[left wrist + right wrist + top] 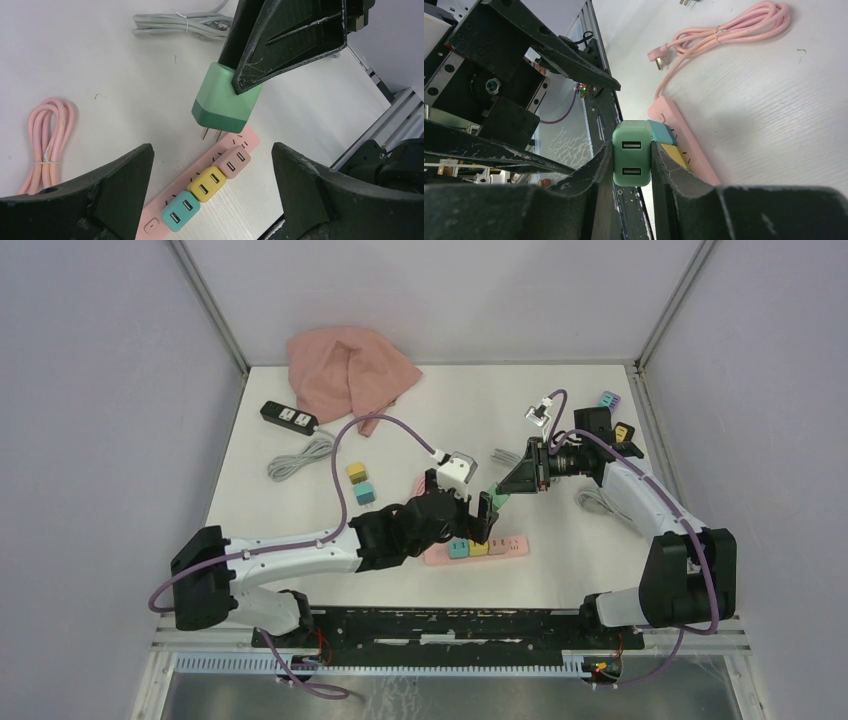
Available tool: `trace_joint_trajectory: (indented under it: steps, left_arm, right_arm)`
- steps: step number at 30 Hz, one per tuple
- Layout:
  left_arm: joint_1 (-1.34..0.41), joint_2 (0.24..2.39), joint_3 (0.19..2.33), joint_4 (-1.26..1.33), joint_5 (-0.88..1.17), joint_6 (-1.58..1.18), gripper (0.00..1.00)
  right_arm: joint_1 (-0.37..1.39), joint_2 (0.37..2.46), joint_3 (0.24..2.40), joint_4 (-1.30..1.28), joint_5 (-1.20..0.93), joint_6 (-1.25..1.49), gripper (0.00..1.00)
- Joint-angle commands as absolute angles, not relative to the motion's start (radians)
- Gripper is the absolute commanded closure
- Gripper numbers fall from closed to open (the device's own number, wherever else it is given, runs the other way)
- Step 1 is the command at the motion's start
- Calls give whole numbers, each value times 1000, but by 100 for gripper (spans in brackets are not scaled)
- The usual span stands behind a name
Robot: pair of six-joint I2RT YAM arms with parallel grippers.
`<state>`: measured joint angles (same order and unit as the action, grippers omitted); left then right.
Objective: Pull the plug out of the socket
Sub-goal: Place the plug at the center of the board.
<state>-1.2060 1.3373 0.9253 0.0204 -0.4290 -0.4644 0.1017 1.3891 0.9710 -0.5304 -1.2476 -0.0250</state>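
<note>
The right claw (631,150) is clamped on the green plug (632,152), one finger flat against each side, with the plug's two USB ports facing the wrist camera. In the left wrist view the green plug (225,100) hangs tilted above the far edge of the pink strip (250,137). Its two prongs (212,134) are bare and out of the slots. Their tips hang well above the strip's top.

The left claw (212,152) stands wide apart and holds nothing. In its wrist view its fingers (125,175) show on either side of the strip. From above, this claw (470,525) is high over the left part of the strip (515,543); it does not press on it.

Three plugs sit in a row in the strip: a teal plug (177,212), a yellow plug (207,184) and a pink plug (234,161), each touching the next. The green plug is above and beyond the pink one.

The strip's pink cord (47,140) lies coiled and tied on the desk (560,570). A grey cord (185,22), also bundled, lies farther back. Near the rear left of the desk are a black strip (290,417) and a crumpled pink cloth (345,370). Two small blocks (360,483), yellow and teal, lie between the black strip and the left arm.
</note>
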Motion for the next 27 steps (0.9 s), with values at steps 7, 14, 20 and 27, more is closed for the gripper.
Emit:
trace_joint_trajectory:
  steps: [7,14,20,27]
  left_arm:
    - [-1213,1405,1017,39,-465,-422,6]
    - [-1213,1489,1081,21,-492,-412,9]
    - [-1213,1578,1180,-36,-544,-337,30]
    - [-1212,1640,1247,-122,-526,-318,77]
  right_arm:
    - [95,1397,972,-485,-1249,7,92]
    - [95,1401,969,-482,-1248,20,92]
    - [95,1399,972,-482,-1253,21,92]
    - [95,1400,971,-482,-1259,23,86]
